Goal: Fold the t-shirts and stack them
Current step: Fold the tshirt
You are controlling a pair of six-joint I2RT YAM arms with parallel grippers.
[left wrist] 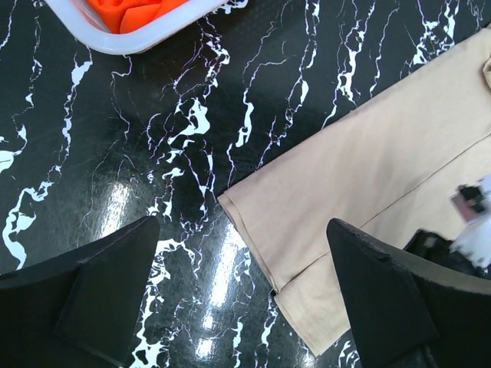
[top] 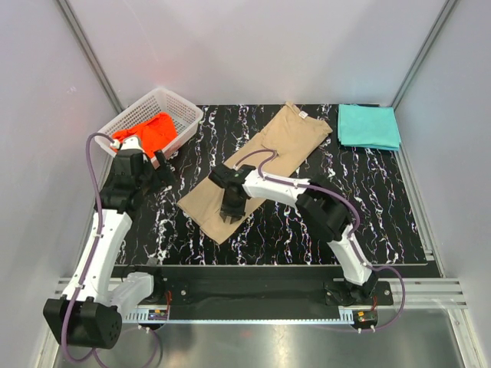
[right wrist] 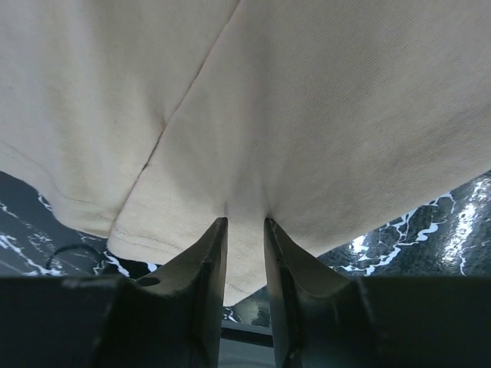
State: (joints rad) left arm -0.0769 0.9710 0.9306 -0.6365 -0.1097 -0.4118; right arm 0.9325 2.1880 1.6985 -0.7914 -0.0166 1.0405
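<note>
- Clearly, right hand [right wrist: 245, 222] was clamped on the tan shirt [top: 276, 146] at its near end, on the bench [top: 368, 207].
- Left hand [left wrist: 242, 224] hung wide apart beside the basket [top: 180, 107] with the orange shirt [top: 153, 130].
- Teal shirt [top: 368, 126] lay far right.

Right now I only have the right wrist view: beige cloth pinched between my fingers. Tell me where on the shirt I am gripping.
Observer: The right gripper is on the near end of the tan t-shirt. The shirt lies as a long diagonal strip with its collar at the far end.
Operator: Give me the left arm's position.
Observer: The left gripper hangs open and empty over the table, beside the shirt's left corner and just in front of the white basket.
</note>
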